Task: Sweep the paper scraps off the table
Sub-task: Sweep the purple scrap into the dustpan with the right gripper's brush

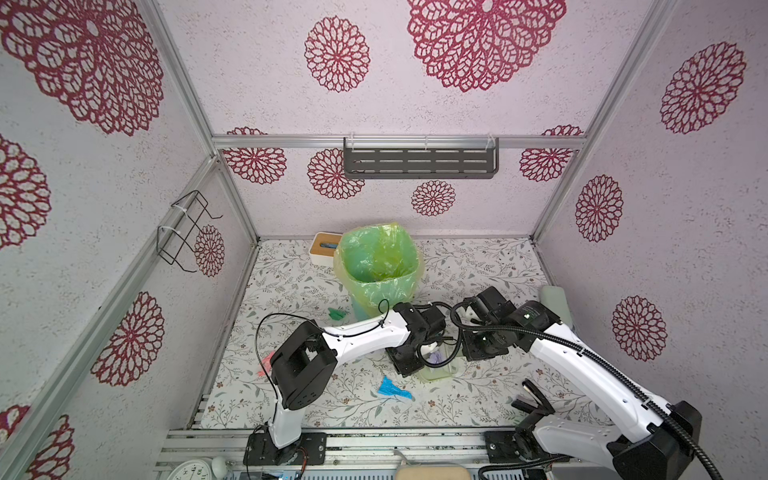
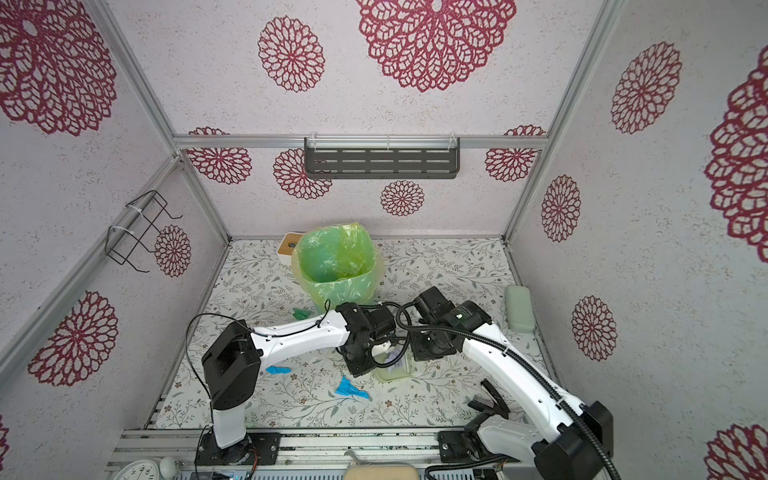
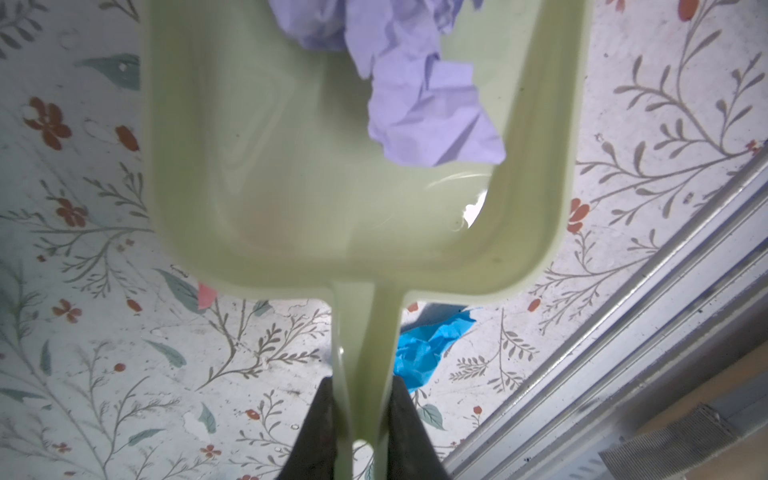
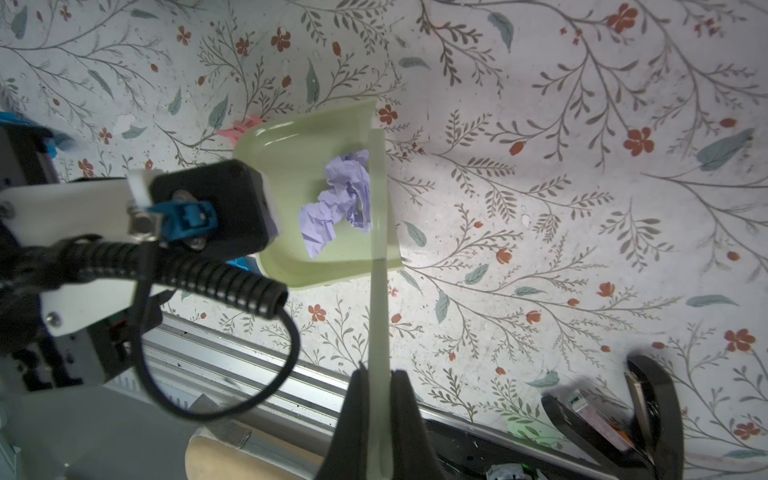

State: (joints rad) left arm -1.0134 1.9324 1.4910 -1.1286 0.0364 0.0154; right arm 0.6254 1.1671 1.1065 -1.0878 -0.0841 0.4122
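The dustpan (image 3: 270,166) is smooth, shiny plastic. The lilac scrap (image 3: 424,108) and the blue scrap (image 3: 428,349) are crinkled, matt paper. The thin green stick (image 4: 379,316) looks like smooth plastic. The rails (image 3: 623,353) are dull metal. The bin liner (image 1: 386,286) is thin, shiny plastic.

Floral table (image 1: 478,266), lined bin (image 1: 390,291), blue scrap (image 1: 392,388), green scrap (image 1: 337,313), pink scrap (image 1: 266,363)

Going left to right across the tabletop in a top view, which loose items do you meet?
small blue scrap → green scrap → larger blue scrap → dustpan holding lilac scrap → pale green case
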